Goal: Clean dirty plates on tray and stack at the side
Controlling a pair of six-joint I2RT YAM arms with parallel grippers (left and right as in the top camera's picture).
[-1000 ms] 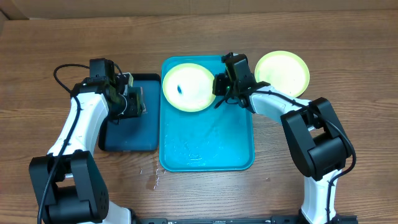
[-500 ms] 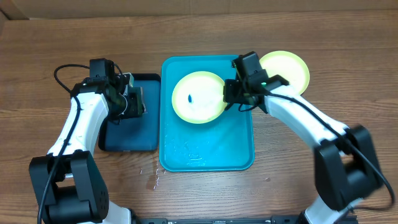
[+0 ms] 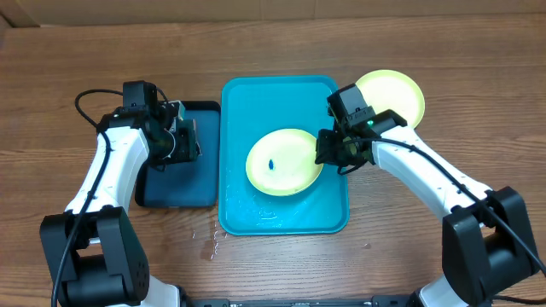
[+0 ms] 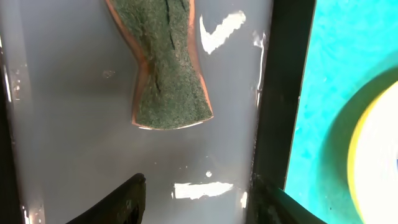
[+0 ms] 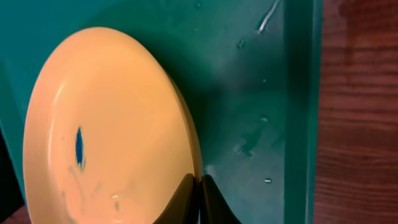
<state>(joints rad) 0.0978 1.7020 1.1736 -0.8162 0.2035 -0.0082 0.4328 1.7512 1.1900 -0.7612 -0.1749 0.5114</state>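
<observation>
Your right gripper [image 3: 331, 153] pinches the rim of a blue-smudged plate [image 3: 281, 162] at the middle of the tray [image 3: 256, 213]. Left of the tray, your left gripper [image 4: 198, 198] hangs spread above a dark tray [image 3: 175, 192], near a sponge [image 4: 166, 62]. A second plate [image 3: 399, 92] lies beyond the tray's far right corner.

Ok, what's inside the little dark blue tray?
A green hourglass-shaped scrubbing sponge lies on the shiny floor of the small dark navy plastic tray. The left fingers hang open just short of it. From overhead the left arm covers that part of the tray.
</observation>
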